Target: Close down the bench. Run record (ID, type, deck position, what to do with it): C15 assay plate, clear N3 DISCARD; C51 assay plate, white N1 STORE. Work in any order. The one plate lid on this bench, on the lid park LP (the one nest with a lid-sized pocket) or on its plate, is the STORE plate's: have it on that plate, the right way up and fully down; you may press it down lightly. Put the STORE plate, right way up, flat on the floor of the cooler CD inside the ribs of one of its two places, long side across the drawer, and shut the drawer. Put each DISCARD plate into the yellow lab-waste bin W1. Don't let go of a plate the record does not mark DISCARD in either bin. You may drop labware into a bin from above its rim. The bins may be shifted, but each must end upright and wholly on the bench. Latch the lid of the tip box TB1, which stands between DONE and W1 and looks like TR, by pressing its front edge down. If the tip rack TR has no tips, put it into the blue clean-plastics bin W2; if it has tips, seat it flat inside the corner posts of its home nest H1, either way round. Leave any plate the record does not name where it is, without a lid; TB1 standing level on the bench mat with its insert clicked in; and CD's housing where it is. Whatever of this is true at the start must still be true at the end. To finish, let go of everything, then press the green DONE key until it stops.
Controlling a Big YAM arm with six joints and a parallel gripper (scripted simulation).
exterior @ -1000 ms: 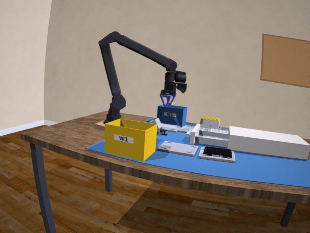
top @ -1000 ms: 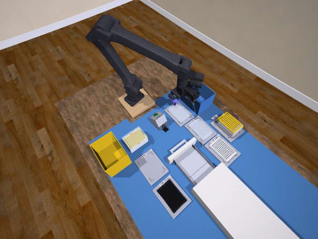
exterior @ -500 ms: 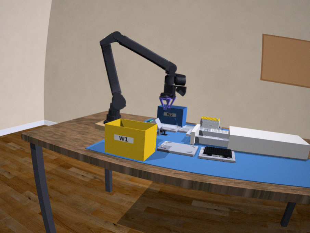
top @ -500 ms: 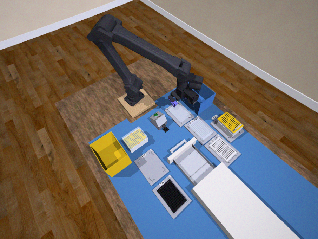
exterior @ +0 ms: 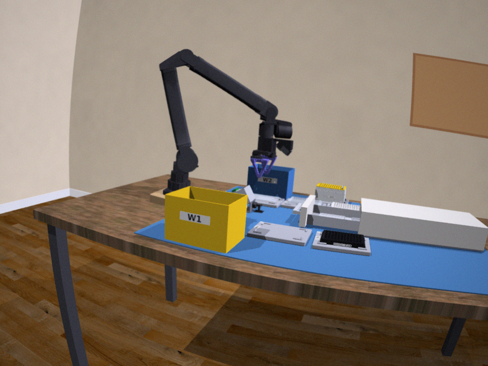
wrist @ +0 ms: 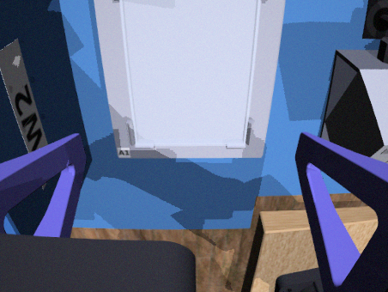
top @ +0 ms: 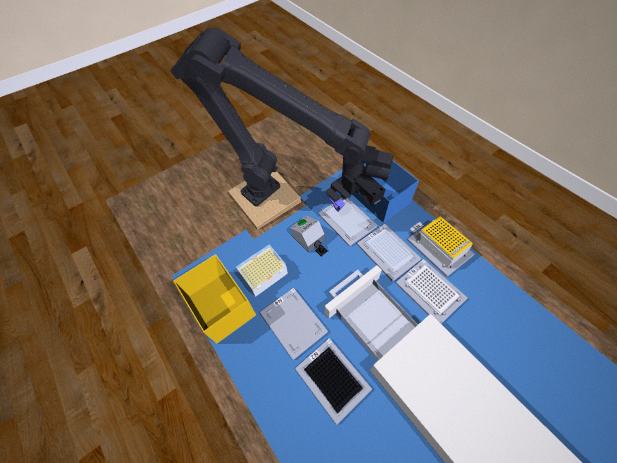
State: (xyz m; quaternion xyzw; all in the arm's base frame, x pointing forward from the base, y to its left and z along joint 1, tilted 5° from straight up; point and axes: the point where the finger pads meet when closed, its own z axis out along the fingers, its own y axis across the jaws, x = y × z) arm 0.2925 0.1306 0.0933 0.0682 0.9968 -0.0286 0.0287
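Observation:
My gripper [top: 338, 203] is open and empty. It hovers above the arm-side end of the lid park, where the flat clear lid [top: 349, 221] lies in its pocket. In the wrist view the lid [wrist: 190, 55] lies just ahead of my spread fingers. The white plate [top: 388, 247] sits on N1 beside the clear plate. The clear plate [top: 432, 289] sits on N3. The cooler drawer [top: 373, 314] stands open and empty in front of the white housing [top: 473, 398]. The yellow bin W1 [top: 214, 297] stands at the mat's left.
The blue bin W2 [top: 398, 186] stands close to my wrist. The DONE box [top: 307, 231] is left of the lid park. The tip box TB1 [top: 261, 269] sits beside W1. The tip rack with yellow tips [top: 445, 237] is at H1. N4 [top: 293, 322] is bare. A black plate [top: 332, 379] sits on N2.

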